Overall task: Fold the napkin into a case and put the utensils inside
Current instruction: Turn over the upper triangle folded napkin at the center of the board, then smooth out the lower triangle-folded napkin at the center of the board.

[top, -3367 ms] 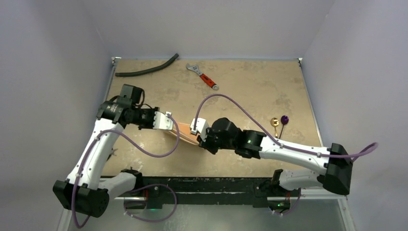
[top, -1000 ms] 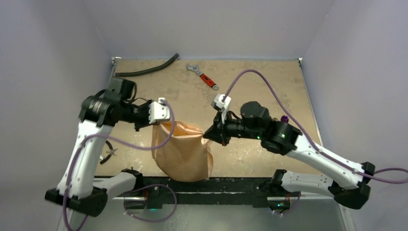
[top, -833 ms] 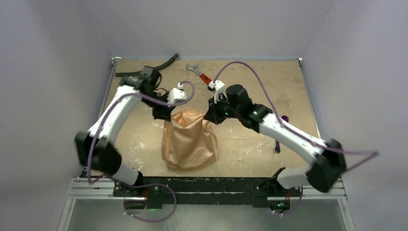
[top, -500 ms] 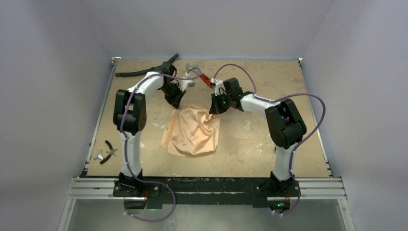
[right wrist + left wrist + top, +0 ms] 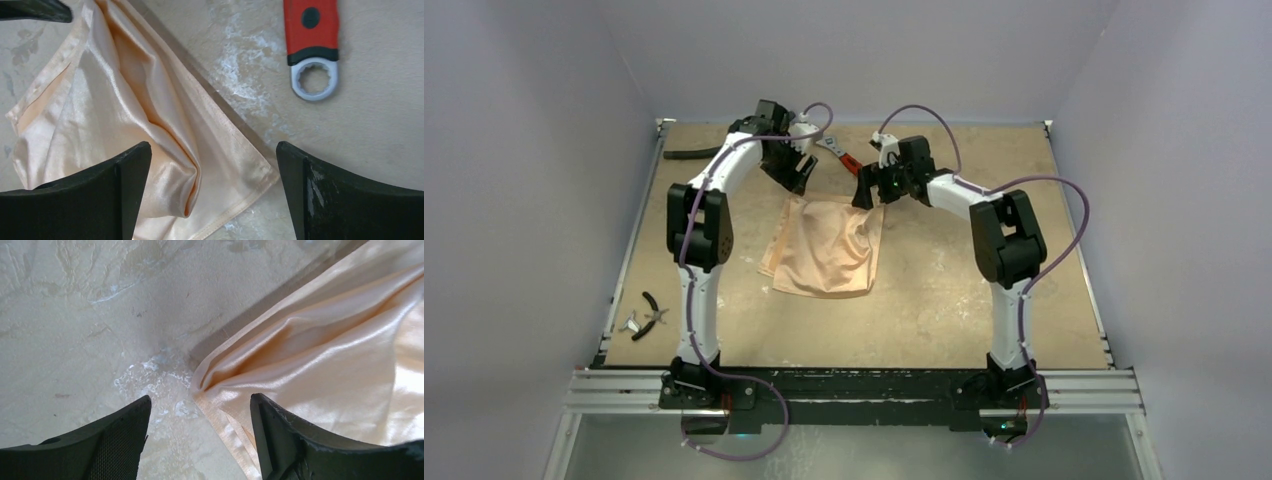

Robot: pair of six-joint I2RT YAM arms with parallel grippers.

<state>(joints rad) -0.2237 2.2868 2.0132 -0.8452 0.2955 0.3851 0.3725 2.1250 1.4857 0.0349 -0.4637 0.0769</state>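
Currently the napkin (image 5: 829, 248) lies roughly flat mid-surface, nearer the far side, and is not held by either arm. It is peach-orange satin with a glossy sheen and a stitched hem. The outline is roughly rectangular, with soft ridges bunched toward its far right corner.

The left tool (image 5: 200, 440) is wide, its black textured fingers (image 5: 120, 440) either side of the far left corner, where the hem doubles over itself. Nothing is gripped. The right tool (image 5: 212, 150) is wider still and hangs over the far right corner, also gripping nothing.

The wrench (image 5: 311, 30), with a red rubbery handle and a steel ring end, lies just beyond that corner, apart from the cloth.

The surface (image 5: 944, 290) is tan and mottled like stone, with white scuffs. A black hose (image 5: 689, 155) lies at the far left edge. Small pliers (image 5: 646, 315) lie near the left edge, well apart from the cloth. Plain pale lilac walls close in three sides.
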